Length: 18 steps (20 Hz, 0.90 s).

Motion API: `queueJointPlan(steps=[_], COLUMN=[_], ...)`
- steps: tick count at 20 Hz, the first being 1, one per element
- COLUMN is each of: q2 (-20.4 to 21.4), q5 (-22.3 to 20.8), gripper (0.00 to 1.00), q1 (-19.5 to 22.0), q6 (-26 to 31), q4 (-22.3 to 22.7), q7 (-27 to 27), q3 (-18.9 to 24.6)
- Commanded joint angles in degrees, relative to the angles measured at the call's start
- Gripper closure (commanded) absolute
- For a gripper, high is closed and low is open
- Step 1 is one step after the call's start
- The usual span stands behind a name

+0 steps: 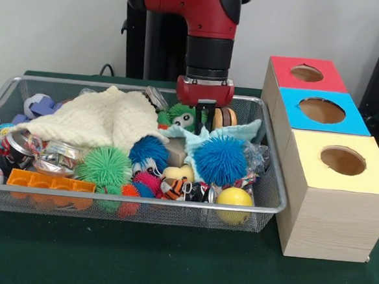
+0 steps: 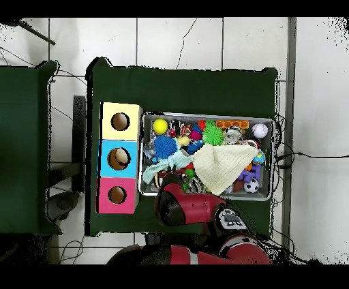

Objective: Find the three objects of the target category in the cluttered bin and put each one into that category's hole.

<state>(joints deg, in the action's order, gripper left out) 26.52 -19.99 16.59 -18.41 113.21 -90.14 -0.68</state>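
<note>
The gripper (image 1: 200, 117) hangs over the wire bin's (image 1: 139, 207) far side; whether it is open cannot be told. Candidate targets, the spiky rubber balls (image 1: 221, 159), lie mid-bin and look light, soft and springy: pinch across the body. A cream knitted cloth (image 1: 97, 119) and a pale blue cloth (image 1: 242, 133) cover neighbouring items.

arm vertical, end effector (image 1: 202, 120) lowered, pointing down

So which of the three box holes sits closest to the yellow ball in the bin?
The hole in the yellow-topped box, beside the bin corner holding the yellow ball; the blue and red tops lie farther back.
</note>
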Motion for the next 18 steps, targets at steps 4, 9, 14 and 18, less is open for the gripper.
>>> queueJointPlan(steps=[4, 9, 14, 18], q2=[3.7, 8.4, 11.8, 12.4], q5=[-7.7, -10.8, -11.7, -12.7], gripper=[1.0, 1.0, 1.0, 1.0], q1=[10.5, 18.7, 26.5, 30.9], q6=[7.1, 16.8, 27.5, 32.9], q4=[-7.3, -6.4, -6.5, -7.1], q7=[-4.5, 0.0, 7.2, 11.2], q3=[10.8, 19.0, 27.1, 31.8])
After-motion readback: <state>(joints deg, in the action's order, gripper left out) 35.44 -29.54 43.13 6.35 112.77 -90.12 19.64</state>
